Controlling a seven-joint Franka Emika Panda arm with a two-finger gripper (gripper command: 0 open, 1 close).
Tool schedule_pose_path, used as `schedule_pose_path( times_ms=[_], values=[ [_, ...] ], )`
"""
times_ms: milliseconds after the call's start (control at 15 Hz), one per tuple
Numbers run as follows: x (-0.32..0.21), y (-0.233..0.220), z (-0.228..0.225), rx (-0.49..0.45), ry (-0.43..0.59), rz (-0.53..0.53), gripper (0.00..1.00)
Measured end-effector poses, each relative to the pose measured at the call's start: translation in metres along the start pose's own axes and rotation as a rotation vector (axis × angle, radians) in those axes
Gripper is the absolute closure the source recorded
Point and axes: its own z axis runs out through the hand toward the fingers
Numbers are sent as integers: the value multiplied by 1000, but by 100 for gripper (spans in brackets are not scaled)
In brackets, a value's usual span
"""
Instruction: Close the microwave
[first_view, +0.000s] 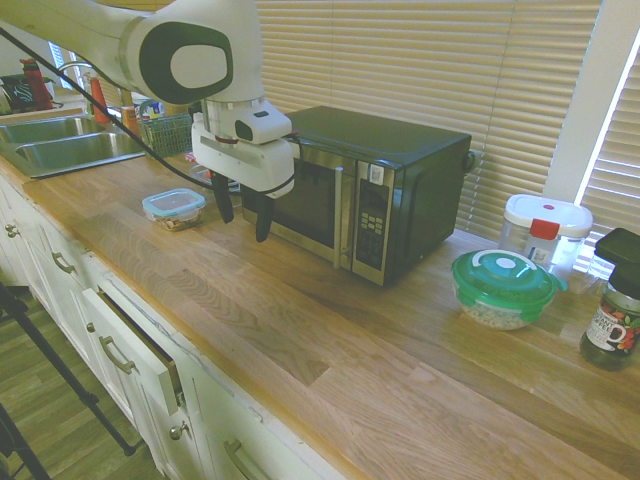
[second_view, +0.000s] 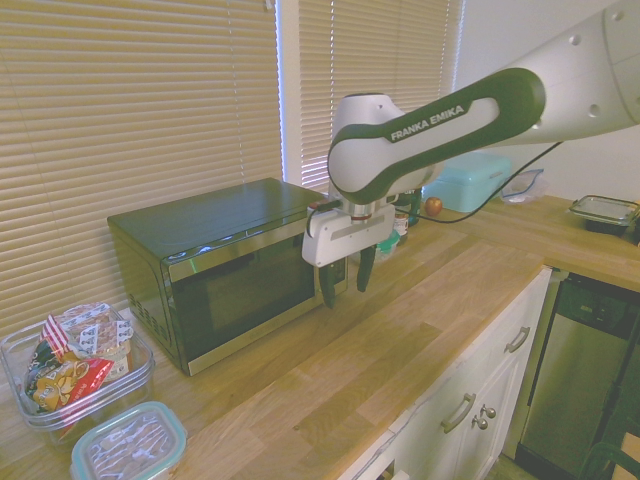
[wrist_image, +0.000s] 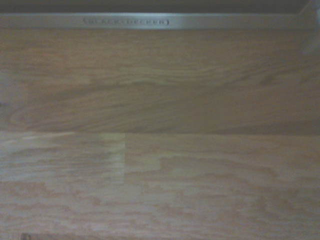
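Observation:
The black microwave (first_view: 385, 190) stands on the wooden counter (first_view: 300, 330) against the blinds. Its dark glass door (first_view: 305, 200) lies flush with the steel front, with the silver handle (first_view: 339, 215) beside the button panel (first_view: 372, 225). My gripper (first_view: 243, 212) hangs just in front of the door, pointing down, open, with nothing between its fingers. From the other side, the gripper (second_view: 346, 282) stands close before the microwave (second_view: 235, 265) at its door's handle end. The wrist view shows counter wood and the microwave's silver bottom trim (wrist_image: 126, 22).
A small blue-lidded container (first_view: 174, 207) sits left of the gripper, near the sink (first_view: 60, 145). Right of the microwave are a green-lidded bowl (first_view: 503, 287), a white canister (first_view: 545, 232) and a jar (first_view: 612, 325). A drawer (first_view: 140, 345) below the counter edge stands slightly ajar.

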Motion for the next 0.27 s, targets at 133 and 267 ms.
schedule_pose_path(
  times_ms=[133, 267],
  values=[
    [-17, 16, -1, 5, 3, -13, 0],
    [-27, 26, 0, 11, 9, -22, 0]
  ],
)
